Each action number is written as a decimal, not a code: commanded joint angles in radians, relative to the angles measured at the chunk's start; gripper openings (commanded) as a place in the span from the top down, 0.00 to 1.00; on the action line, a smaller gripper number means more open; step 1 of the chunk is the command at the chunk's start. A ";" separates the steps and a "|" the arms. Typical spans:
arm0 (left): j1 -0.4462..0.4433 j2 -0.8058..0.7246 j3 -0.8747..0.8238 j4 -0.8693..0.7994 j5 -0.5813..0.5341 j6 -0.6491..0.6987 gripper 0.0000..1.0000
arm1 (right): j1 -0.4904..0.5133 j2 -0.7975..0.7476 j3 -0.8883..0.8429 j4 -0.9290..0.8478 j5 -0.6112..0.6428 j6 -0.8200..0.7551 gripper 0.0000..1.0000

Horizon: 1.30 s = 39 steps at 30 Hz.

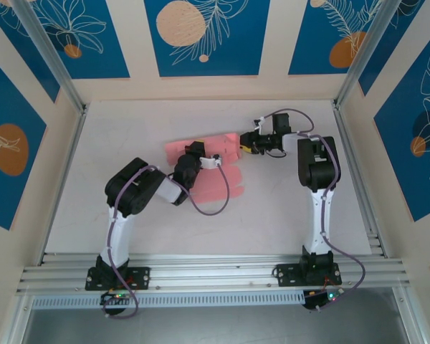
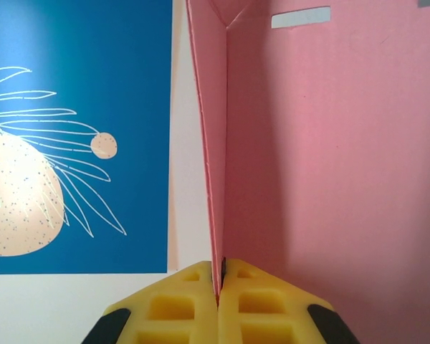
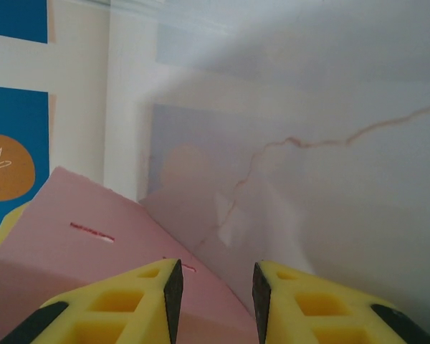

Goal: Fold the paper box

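Pinching box (image 1: 226,183) crease with left tool (image 2: 220,287), closed tight, to set the fold, centre of top view. Hovering right tool (image 3: 216,287) part-open at its right edge, likely lining up next flap.

From above, the left gripper (image 1: 216,160) hides the middle of the paper box (image 1: 235,183), whose card overruns the left wrist view.
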 commanded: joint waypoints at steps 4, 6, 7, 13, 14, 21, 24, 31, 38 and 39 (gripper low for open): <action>-0.026 0.014 -0.001 -0.047 -0.001 0.019 1.00 | 0.050 -0.098 -0.080 0.097 -0.041 0.024 0.65; -0.026 0.009 -0.001 -0.038 -0.007 0.022 1.00 | 0.059 -0.102 -0.097 0.117 -0.034 0.037 0.65; -0.026 0.007 0.000 -0.033 -0.013 0.022 1.00 | 0.060 -0.107 -0.105 0.128 -0.031 0.047 0.65; -0.030 -0.030 -0.008 -0.020 0.001 0.034 1.00 | 0.060 -0.151 -0.131 0.150 -0.016 0.057 0.65; -0.030 -0.035 -0.010 -0.020 0.004 0.036 1.00 | 0.063 -0.157 -0.133 0.149 -0.016 0.054 0.65; -0.029 -0.039 -0.023 -0.069 0.020 0.013 1.00 | 0.080 -0.191 -0.187 0.159 0.012 0.019 0.65; -0.028 -0.029 -0.018 -0.081 0.018 -0.004 1.00 | 0.084 -0.204 -0.223 0.186 0.021 0.014 0.64; -0.020 -0.008 0.010 -0.118 0.014 -0.033 1.00 | 0.092 -0.220 -0.264 0.221 0.019 0.011 0.62; -0.015 -0.008 0.013 -0.130 0.022 -0.031 1.00 | 0.108 -0.243 -0.292 0.221 0.043 -0.017 0.54; -0.015 -0.008 0.012 -0.128 0.022 -0.031 1.00 | 0.110 -0.243 -0.293 0.220 0.048 -0.020 0.54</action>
